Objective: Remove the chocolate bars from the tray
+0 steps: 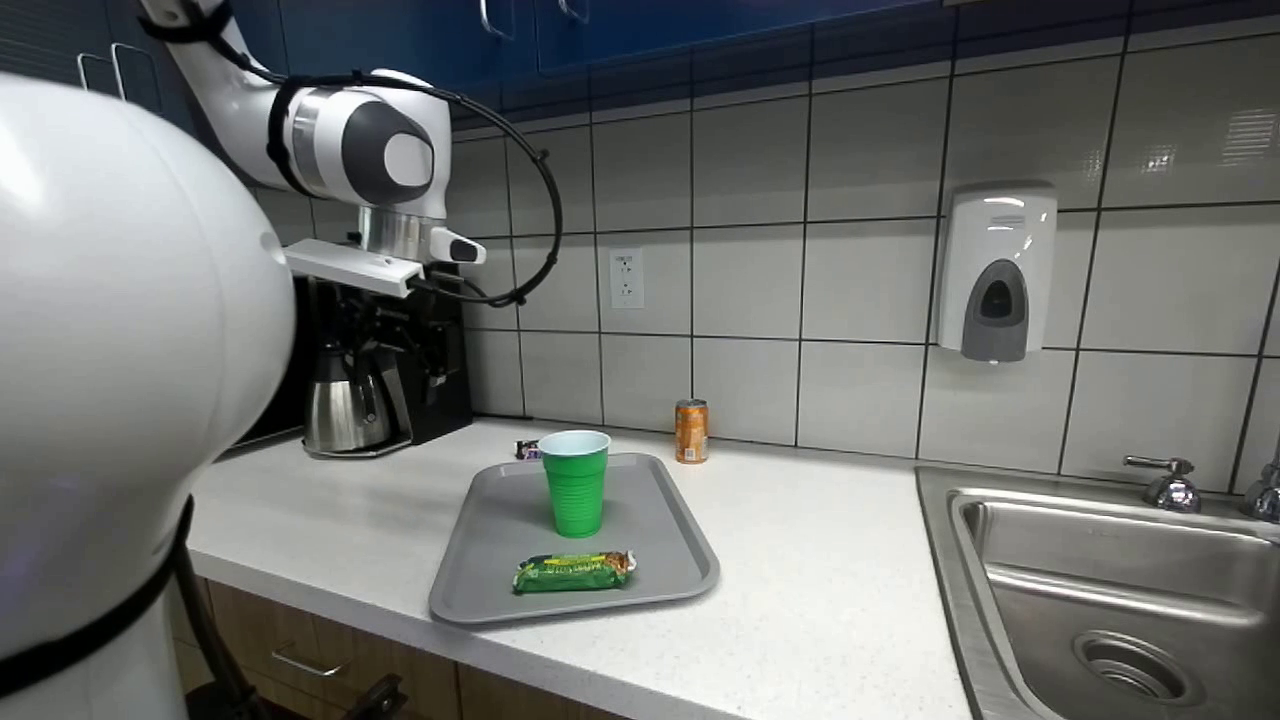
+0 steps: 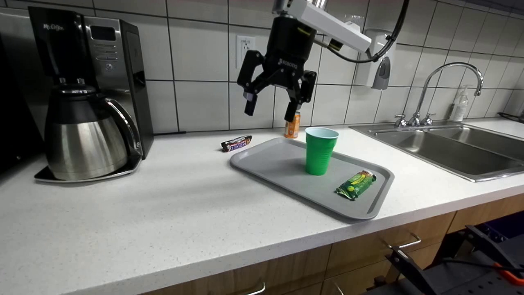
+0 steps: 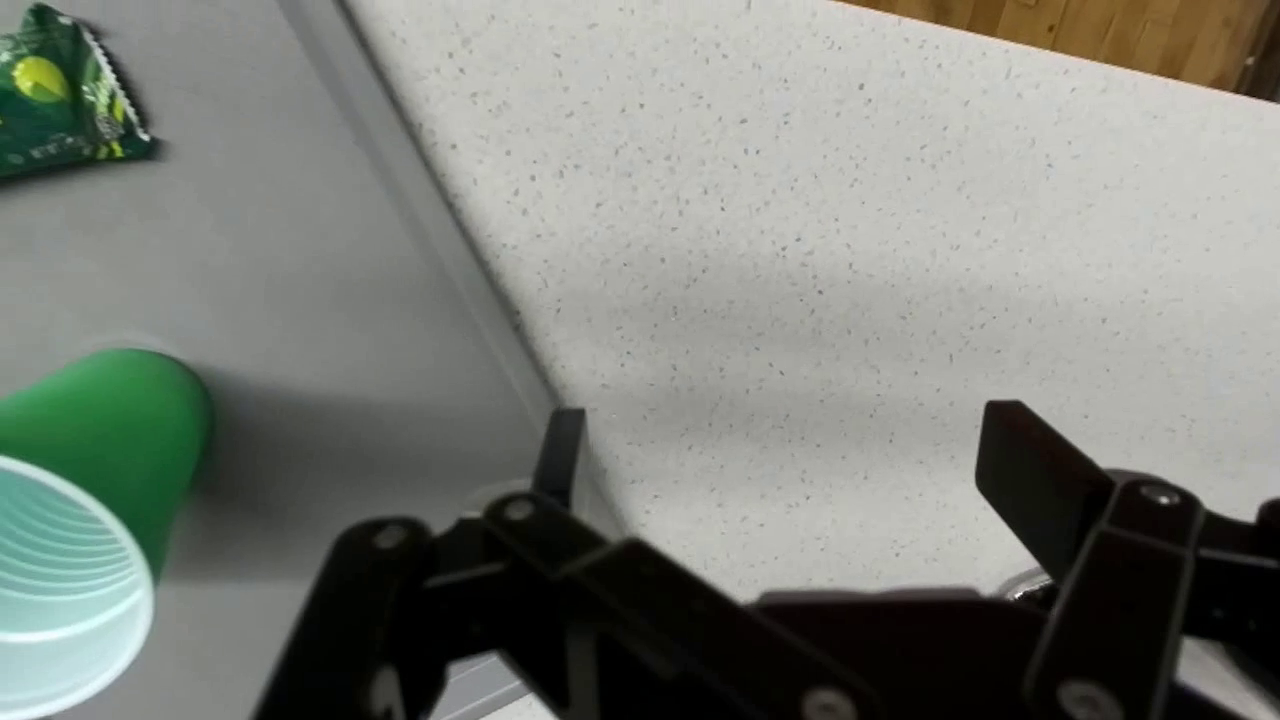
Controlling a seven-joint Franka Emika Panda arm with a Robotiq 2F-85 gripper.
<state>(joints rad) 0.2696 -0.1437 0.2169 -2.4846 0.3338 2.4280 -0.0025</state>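
Fingers [image 2: 251,105] hang spread wide, their tips well apart, above the tabletop [image 2: 172,196]. In the wrist view one shows against the edge of the grey tray [image 3: 300,250] and one against the tabletop's pale speckle; in an exterior view they are hard to make out before the dark coffee maker [image 1: 450,395]. The bar [image 2: 355,184], flat in its green wrapper, lies on the tray toward the side farthest from the wall [image 1: 750,270], apart from the rim. A green cup [image 2: 321,152], pale inside, stands upright on the tray near the bar, the two not touching; the wrist view shows only part of each. Past the tray's far side, on the tabletop, a Snickers [image 2: 236,143] lies near the rim but apart from it, and an orange can [image 1: 691,432] stands upright near the wall. The coffee maker, with a steel carafe [image 2: 84,141], sits well apart from the tray; a steel sink [image 1: 958,570] lies on the opposite side.
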